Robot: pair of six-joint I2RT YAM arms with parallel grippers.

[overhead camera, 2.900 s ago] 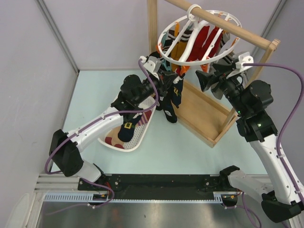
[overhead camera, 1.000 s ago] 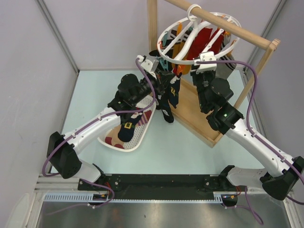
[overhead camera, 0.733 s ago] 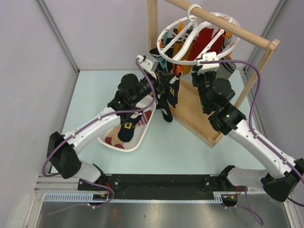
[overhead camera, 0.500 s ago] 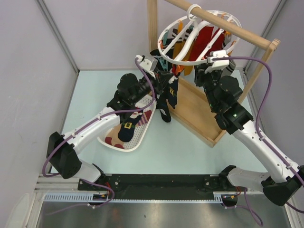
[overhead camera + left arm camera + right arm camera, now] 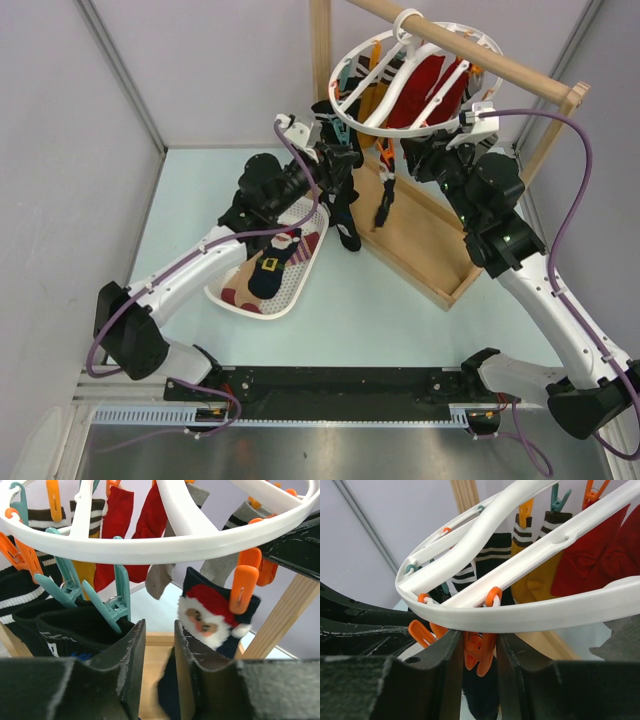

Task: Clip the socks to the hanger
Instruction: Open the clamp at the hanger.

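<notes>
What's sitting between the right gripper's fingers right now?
An orange clip hanging from the hanger ring. The right wrist view shows it; whether the right gripper is actually squeezing it is unclear.

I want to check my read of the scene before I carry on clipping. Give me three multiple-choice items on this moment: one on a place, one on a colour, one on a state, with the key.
1. Seen from the right wrist, where is the orange clip?
A. between the fingers of the right pincer
B. far above them
C. off to their right

2. What colour is the clip holding the Santa-face sock on the hanger?
A. teal
B. orange
C. white

3. How is the hanger placed?
A. lying flat
B. tipped upside down
C. hung by its hook on the wooden rail

Key:
1 A: the clip sits in the gap between the two fingers, just under the white ring.
2 B: the left wrist view shows an orange clip pinching the sock's top edge.
3 C: the top view shows the hook looped over the rail, with the ring below it.
</notes>
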